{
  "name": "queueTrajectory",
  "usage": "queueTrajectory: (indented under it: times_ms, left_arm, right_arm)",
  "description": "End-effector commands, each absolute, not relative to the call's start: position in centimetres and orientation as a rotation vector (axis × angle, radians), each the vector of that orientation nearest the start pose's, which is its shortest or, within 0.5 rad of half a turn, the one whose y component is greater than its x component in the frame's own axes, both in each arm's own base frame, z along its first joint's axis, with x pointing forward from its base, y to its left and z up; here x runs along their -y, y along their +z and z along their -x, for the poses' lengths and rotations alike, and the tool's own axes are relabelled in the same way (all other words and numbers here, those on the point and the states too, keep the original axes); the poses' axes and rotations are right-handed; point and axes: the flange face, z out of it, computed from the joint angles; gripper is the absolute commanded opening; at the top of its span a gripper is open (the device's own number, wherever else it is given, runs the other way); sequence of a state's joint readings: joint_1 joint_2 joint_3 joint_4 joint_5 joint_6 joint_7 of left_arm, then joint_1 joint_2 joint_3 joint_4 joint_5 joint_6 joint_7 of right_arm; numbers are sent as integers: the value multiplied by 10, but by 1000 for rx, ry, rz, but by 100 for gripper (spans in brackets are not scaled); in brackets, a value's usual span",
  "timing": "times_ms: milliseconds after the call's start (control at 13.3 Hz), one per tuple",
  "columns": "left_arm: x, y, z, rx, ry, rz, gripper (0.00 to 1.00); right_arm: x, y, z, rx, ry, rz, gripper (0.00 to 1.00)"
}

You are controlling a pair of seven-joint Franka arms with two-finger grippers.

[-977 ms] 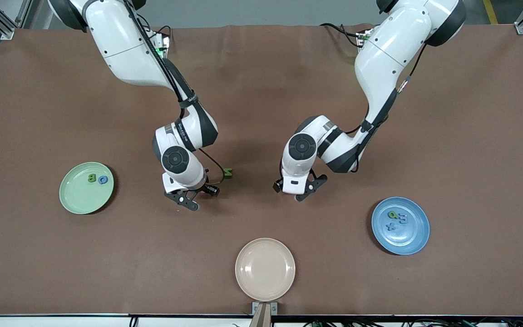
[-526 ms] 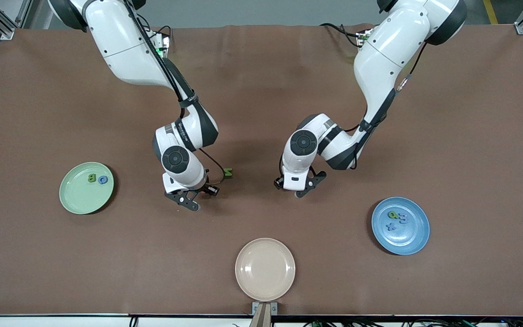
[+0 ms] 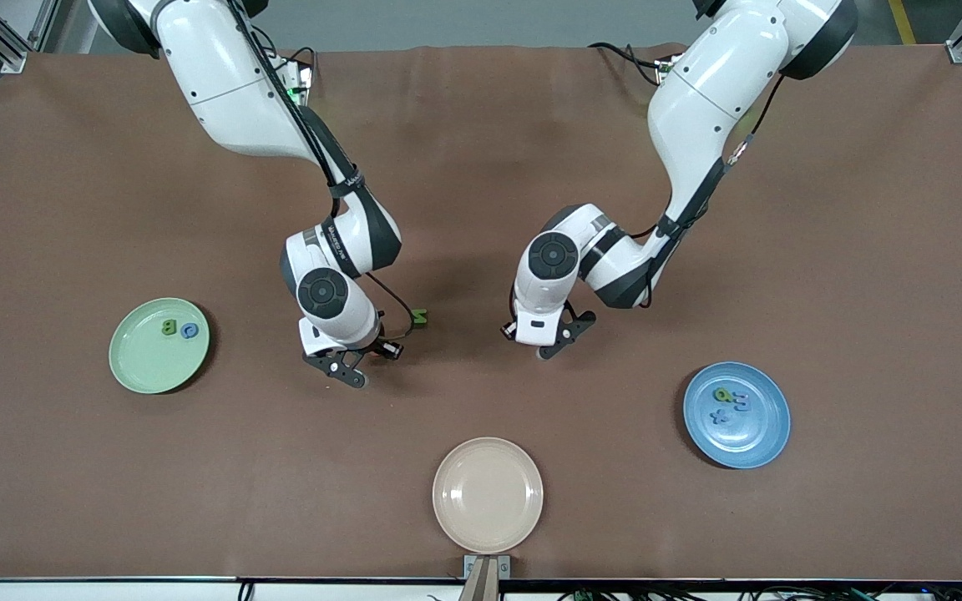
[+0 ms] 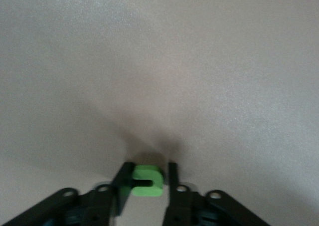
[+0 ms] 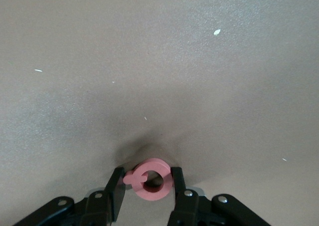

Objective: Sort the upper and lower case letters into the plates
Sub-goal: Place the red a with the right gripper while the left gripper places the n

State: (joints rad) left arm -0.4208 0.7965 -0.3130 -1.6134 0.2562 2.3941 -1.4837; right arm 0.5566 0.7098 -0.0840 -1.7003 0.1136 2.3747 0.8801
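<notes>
In the left wrist view my left gripper is shut on a small bright green letter, just above the brown table. In the front view the left gripper is over the middle of the table and hides that letter. My right gripper is shut on a pink ring-shaped letter. The right gripper hangs low over the table toward the mint green plate, which carries two letters. The blue plate at the left arm's end holds several small pieces.
Another green letter lies on the table between the two grippers, beside the right arm's cable. A cream-beige plate stands bare near the front edge. The brown cloth covers the whole table.
My left gripper has closed on the green letter and drawn slightly toward the robots' bases. The right gripper's fingers have tightened on the pink letter; that arm has barely moved.
</notes>
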Motion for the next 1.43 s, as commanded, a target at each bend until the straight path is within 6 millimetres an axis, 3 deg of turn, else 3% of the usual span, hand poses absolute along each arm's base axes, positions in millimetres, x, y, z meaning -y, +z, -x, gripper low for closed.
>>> queueTrajectory:
  times_ms: [0, 150, 300, 451, 601, 751, 826, 977, 1052, 1127, 1202, 1277, 1352]
  left_arm:
    - [444, 171, -524, 955, -2, 3024, 0]
    - [439, 182, -536, 949, -64, 3033, 0]
    - [419, 212, -568, 975, -137, 3041, 0]
    - [380, 244, -605, 919, -177, 3039, 0]
    - [323, 263, -638, 779, -177, 3034, 0]
    - [256, 268, -664, 616, -150, 3037, 0]
    - [228, 267, -672, 543, -129, 3036, 0]
    - [159, 261, -691, 483, -104, 3035, 2]
    - [142, 257, -694, 452, -91, 3037, 9]
    - [128, 246, -697, 445, -76, 3037, 33]
    - [119, 243, -699, 439, -81, 3037, 73]
    - [107, 248, -702, 434, -103, 3021, 97]
    - [98, 253, -704, 440, -113, 3017, 100]
  right_arm:
    - [-312, 206, -602, -734, 155, 3087, 26]
    - [-297, 247, -614, -690, 283, 3133, 26]
    - [-242, 298, -628, -572, 347, 3131, 26]
    - [-179, 324, -634, -411, 425, 3129, 26]
    - [-98, 331, -634, -235, 451, 3096, 26]
    - [-19, 326, -638, -74, 449, 3062, 26]
    - [13, 322, -638, -15, 432, 3060, 26]
    - [64, 297, -633, 79, 338, 3089, 26]
    - [86, 286, -630, 133, 267, 3108, 26]
    - [104, 274, -629, 176, 196, 3116, 26]
    - [117, 257, -626, 196, 153, 3125, 26]
    - [120, 242, -624, 194, 137, 3130, 26]
    - [119, 230, -621, 196, 135, 3132, 26]
